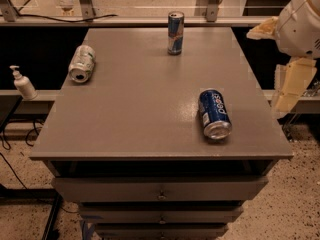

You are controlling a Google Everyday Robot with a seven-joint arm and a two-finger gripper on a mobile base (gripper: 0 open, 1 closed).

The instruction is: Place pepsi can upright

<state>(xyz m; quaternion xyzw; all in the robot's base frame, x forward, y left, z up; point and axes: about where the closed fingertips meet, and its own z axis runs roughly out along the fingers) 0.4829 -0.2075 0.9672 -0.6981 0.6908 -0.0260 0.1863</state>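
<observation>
The pepsi can [215, 113] is dark blue with white lettering. It lies on its side on the right front part of the grey table [140, 109], with its silver end facing the front edge. My gripper [291, 85] hangs at the right edge of the view, off the table's right side, to the right of the can and apart from it. Nothing shows in it.
A slim blue-and-silver can [175, 32] stands upright at the back middle of the table. A silver-and-green can [82, 63] lies on its side at the back left. A white pump bottle [22, 83] stands on a ledge left of the table. Drawers sit below the tabletop.
</observation>
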